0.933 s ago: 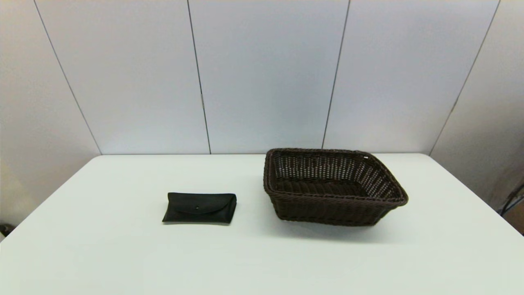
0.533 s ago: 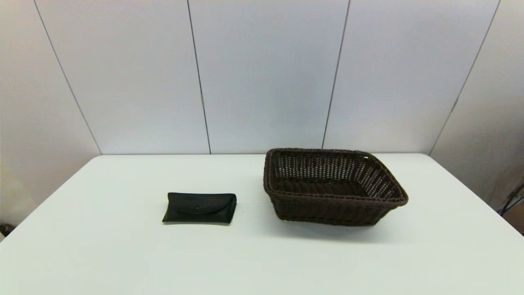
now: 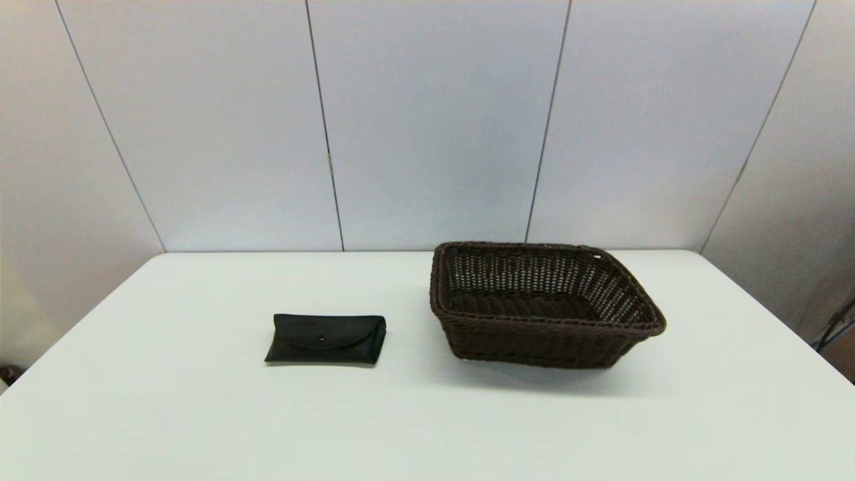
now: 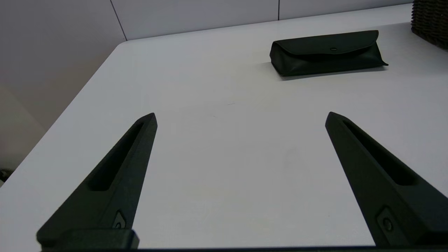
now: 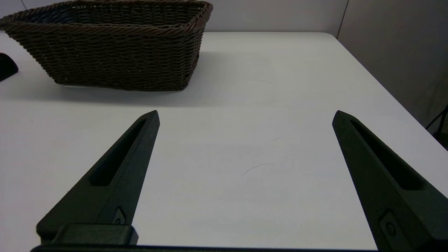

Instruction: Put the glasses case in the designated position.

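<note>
Nothing is in hand yet: the glasses case (image 3: 326, 339) lies flat on the white table (image 3: 200, 414), flap up and snapped, on the left half and nearer the back than the front. To its right, apart from it, sits the woven basket (image 3: 544, 304), which looks empty and is probably where the case belongs.

Neither arm shows from the head camera. The left gripper (image 4: 241, 117) hangs low over the near left part of the table with its fingers spread wide and nothing between them; the case lies ahead of it and off toward the basket side. The right gripper (image 5: 246, 115) is likewise spread and empty over the near right part, the basket ahead of it on its left.

Risks from here, as I judge them: the case is soft and low, so fingers coming down too shallow could slide over the flap or shove it along the smooth table instead of gripping it. A pinch on the flap alone might pop the snap. Carried too low, it could catch the basket's near rim
</note>
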`<state>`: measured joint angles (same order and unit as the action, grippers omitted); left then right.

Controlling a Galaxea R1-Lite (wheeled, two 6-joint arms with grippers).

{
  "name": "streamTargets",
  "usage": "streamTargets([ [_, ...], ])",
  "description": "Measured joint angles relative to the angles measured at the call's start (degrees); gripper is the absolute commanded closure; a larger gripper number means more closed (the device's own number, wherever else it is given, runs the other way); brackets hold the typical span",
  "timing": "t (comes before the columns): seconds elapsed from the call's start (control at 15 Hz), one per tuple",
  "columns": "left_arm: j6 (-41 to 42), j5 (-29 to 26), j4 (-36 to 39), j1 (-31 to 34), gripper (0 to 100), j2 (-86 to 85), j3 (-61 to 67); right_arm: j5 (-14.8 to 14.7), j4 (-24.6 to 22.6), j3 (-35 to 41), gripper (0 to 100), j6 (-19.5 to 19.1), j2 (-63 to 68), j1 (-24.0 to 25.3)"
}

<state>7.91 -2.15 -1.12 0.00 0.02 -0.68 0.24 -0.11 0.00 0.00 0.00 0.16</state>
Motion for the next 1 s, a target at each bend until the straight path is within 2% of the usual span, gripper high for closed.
streamTargets([
  [0.47, 0.0, 0.0, 0.0, 0.0, 0, 0.0, 0.0, 0.0, 0.2, 0.0, 0, -0.5, 0.1, 0.0],
  [0.67, 0.0, 0.0, 0.0, 0.0, 0, 0.0, 0.0, 0.6, 0.1, -0.7, 0, -2.0, 2.7, 0.0],
  [1.0, 0.0, 0.0, 0.0, 0.0, 0, 0.0, 0.0, 1.7, 0.4, -11.3, 0, -4.2, 15.5, 1.4],
])
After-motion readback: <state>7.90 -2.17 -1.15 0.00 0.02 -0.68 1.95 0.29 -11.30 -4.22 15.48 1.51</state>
